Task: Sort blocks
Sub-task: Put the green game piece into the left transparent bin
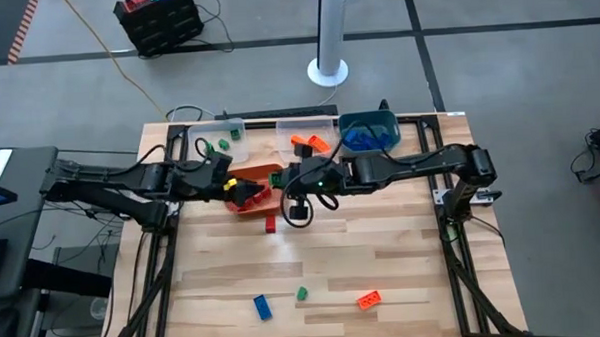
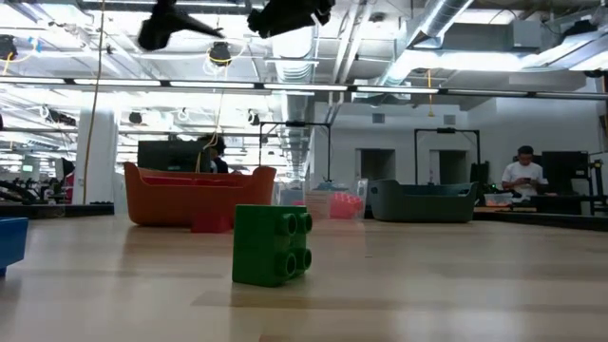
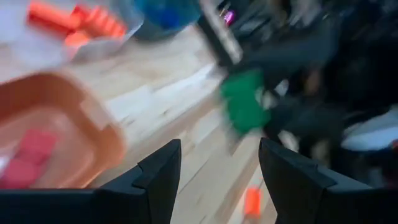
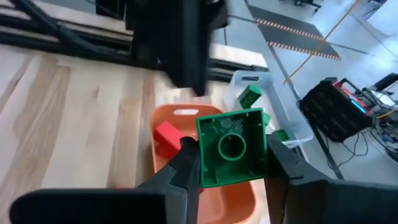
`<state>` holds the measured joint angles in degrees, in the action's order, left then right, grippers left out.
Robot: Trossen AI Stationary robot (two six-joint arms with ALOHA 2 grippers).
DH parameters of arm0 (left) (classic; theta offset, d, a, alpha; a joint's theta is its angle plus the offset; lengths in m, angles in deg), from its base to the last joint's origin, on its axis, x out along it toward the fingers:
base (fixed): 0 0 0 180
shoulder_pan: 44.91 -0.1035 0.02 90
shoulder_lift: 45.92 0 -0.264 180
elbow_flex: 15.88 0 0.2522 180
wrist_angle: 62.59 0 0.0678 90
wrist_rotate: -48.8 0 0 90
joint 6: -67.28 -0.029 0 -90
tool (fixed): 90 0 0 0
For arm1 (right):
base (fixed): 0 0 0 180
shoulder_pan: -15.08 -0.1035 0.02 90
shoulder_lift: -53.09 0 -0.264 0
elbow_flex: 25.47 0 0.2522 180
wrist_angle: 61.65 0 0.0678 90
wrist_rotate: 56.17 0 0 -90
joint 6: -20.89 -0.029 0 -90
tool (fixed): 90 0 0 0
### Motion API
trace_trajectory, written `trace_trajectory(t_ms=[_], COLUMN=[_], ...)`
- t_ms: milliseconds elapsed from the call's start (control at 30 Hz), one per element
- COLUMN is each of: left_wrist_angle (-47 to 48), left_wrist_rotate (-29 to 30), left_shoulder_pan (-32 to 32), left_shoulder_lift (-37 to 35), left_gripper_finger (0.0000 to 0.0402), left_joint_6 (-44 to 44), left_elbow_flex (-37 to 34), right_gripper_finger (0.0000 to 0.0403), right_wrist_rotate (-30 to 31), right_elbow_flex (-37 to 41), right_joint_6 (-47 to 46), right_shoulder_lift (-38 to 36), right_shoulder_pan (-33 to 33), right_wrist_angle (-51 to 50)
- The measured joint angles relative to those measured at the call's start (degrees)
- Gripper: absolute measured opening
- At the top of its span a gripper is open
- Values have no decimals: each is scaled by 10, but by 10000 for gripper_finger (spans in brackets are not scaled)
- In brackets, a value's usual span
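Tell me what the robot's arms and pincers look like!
Both arms are dark, nearly black, made of long jointed pieces with black cables looping off them. The left pincer has two chunky black fingers with slanted edges. The right pincer has two dark fingers as well. A small yellow patch shows on the left arm; the right arm looks plain.

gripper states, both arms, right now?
Left gripper: open, holding nothing.
Right gripper: closed on a green block, above the orange bin.
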<state>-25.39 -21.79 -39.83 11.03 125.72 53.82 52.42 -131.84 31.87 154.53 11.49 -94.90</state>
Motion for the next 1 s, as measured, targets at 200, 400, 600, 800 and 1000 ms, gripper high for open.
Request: trace_trajectory(t_ms=[200,400,600,800,1000], left_wrist_angle=[-59,-91,-129,-127,-116], left_wrist_rotate=[5,11,32,38,-2], left_shoulder_pan=[-7,-7,-12,-27,-37], left_shoulder_lift=[32,83,108,107,106], left_gripper_finger=[210,210,210,201,109], left_joint_6=[14,23,19,-4,-31], left_elbow_flex=[3,6,7,7,8], right_gripper_finger=[118,118,118,120,153], right_wrist_rotate=[0,0,0,0,0], right_elbow_flex=[0,0,0,0,0], right_joint_6=[0,0,2,2,1], right_shoulder_lift=[10,9,9,9,10], right_shoulder_pan=[0,0,0,-1,-1], right_wrist_angle=[-13,-12,-10,-10,-7])
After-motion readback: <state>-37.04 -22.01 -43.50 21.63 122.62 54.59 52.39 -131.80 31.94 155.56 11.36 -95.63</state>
